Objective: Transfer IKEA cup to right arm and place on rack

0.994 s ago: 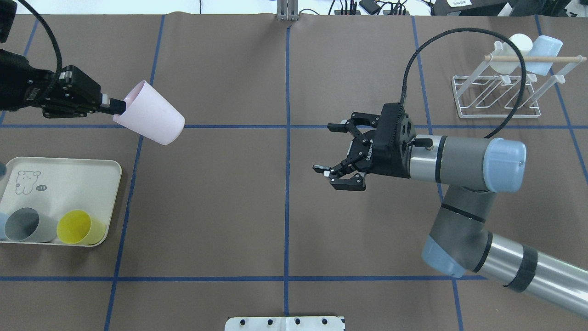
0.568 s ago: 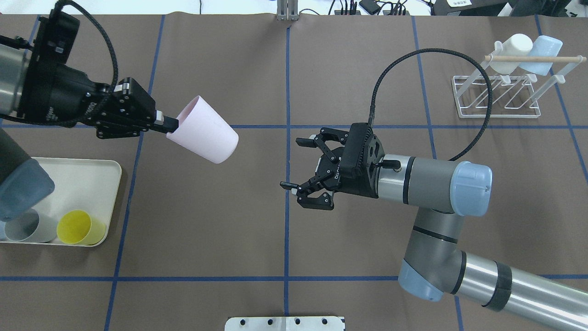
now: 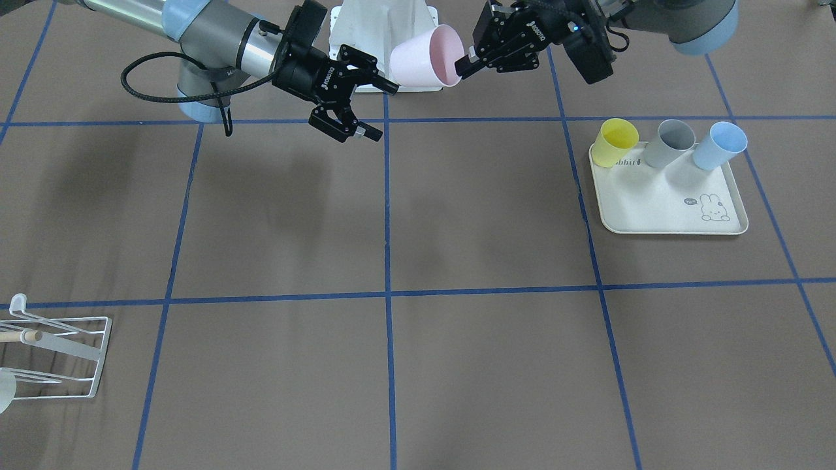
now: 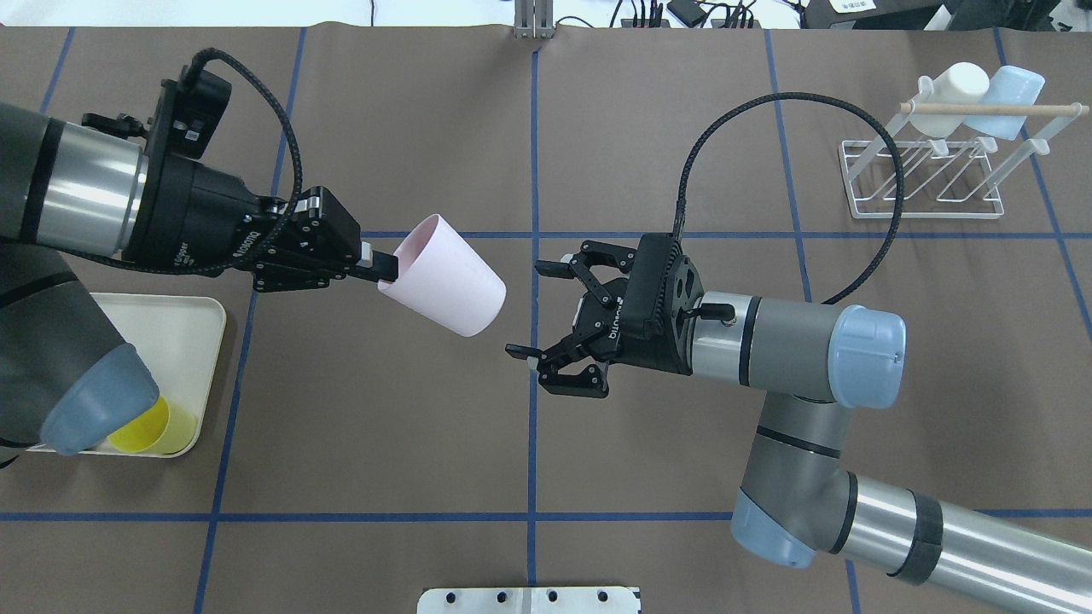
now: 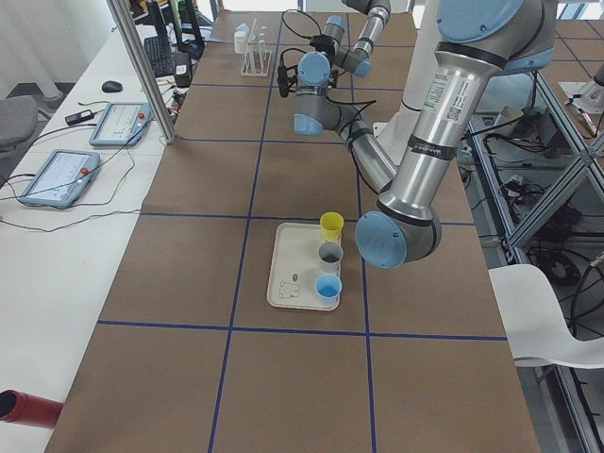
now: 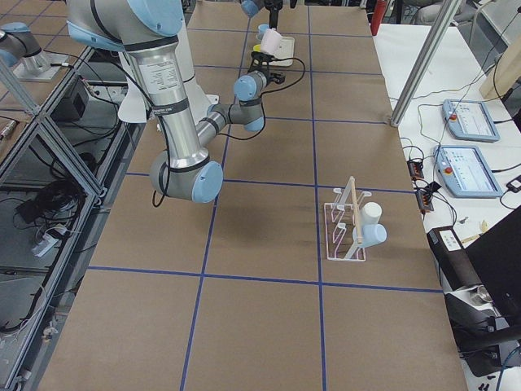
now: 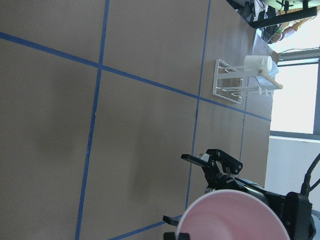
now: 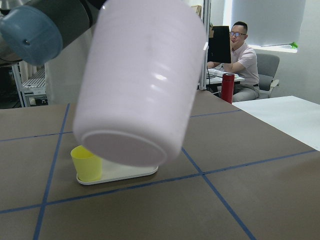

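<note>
The pink IKEA cup (image 4: pixel 444 277) hangs tilted in the air over the table's middle, its base toward my right arm. My left gripper (image 4: pixel 384 269) is shut on the cup's rim, one finger inside the mouth. My right gripper (image 4: pixel 531 309) is open, a short gap from the cup's base with nothing between its fingers. In the right wrist view the cup (image 8: pixel 140 85) fills the frame, base first. The front-facing view shows the cup (image 3: pixel 428 57) between the left gripper (image 3: pixel 465 65) and the right gripper (image 3: pixel 382 111). The white wire rack (image 4: pixel 926 179) stands at the far right.
The rack carries a white cup (image 4: pixel 955 89) and a light blue cup (image 4: pixel 1011 94) under its wooden rod. A cream rabbit-print tray (image 3: pixel 666 209) on my left side holds a yellow cup (image 3: pixel 617 140), a grey cup (image 3: pixel 673 140) and a blue cup (image 3: pixel 718 143). A person sits beyond the table.
My left arm has carried the pink cup rightward toward the table's centre. My right gripper has moved left toward it and stayed open, closing the gap.
</note>
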